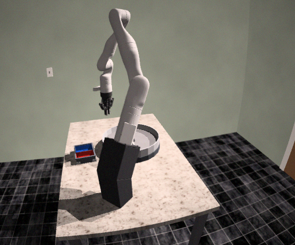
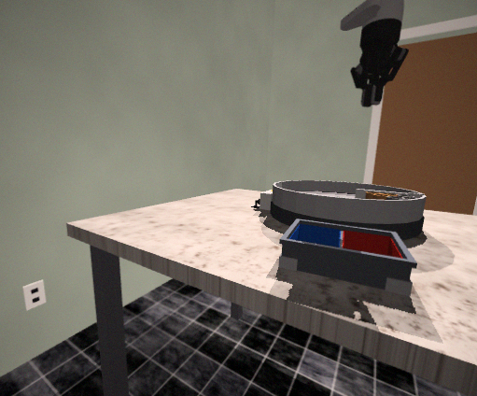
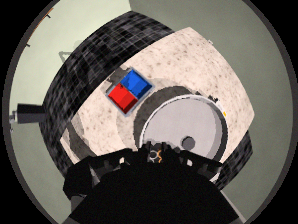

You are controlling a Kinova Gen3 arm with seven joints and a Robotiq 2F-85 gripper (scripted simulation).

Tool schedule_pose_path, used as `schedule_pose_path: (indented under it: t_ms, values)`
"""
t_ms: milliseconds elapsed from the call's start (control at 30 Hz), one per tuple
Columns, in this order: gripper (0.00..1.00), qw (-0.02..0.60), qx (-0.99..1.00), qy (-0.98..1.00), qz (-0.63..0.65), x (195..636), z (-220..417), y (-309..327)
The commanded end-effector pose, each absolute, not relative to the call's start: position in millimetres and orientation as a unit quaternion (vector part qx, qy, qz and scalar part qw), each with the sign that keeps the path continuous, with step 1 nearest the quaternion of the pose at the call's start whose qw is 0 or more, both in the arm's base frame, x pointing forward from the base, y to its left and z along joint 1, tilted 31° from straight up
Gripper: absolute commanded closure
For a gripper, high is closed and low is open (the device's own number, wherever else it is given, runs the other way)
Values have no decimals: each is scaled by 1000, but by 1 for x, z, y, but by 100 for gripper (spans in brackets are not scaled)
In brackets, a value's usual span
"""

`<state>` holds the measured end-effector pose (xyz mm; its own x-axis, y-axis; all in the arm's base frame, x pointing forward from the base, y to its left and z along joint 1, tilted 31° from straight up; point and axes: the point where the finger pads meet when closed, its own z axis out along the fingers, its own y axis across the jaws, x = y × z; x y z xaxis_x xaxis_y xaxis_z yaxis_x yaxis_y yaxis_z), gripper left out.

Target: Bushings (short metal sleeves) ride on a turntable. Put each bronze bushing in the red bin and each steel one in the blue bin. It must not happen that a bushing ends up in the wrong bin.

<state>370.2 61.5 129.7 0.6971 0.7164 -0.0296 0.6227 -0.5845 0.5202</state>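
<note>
My gripper [image 1: 107, 112] [image 2: 371, 102] [image 3: 156, 146] is nearly closed and empty, high above the table. A group of bushings lies on the turntable [image 1: 154, 148] [image 2: 339, 208] [image 3: 175, 125]. Bronze bushings [image 2: 380, 195] show behind its rim in the exterior view, with grey steel ones [image 2: 407, 195] to their right. In the wrist view the fingers hide most of the group. The blue bin [image 1: 83, 148] [image 2: 317, 235] [image 3: 136, 83] and the red bin [image 1: 86, 153] [image 2: 369, 243] [image 3: 122, 98] share a dark tray; I see no bushing in either.
The arm's dark base [image 1: 114, 170] stands on the table [image 1: 169, 185] [image 2: 199, 219] in front of the turntable. The turntable has a raised round wall. A small light block [image 2: 265, 201] with a black part stands beside it. The two-bin tray [image 2: 339, 265] sits near the table's edge.
</note>
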Motion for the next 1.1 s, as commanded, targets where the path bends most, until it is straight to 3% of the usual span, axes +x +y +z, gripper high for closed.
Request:
schedule_pose_path:
  t_ms: [0, 433, 600, 1067]
  values:
    - [81, 257, 881, 388, 81, 370, 124, 49]
    - [81, 270, 719, 641, -3, 363, 82, 13]
    - [81, 270, 719, 641, -3, 363, 82, 13]
    - [81, 252, 456, 848, -95, 357, 35, -26]
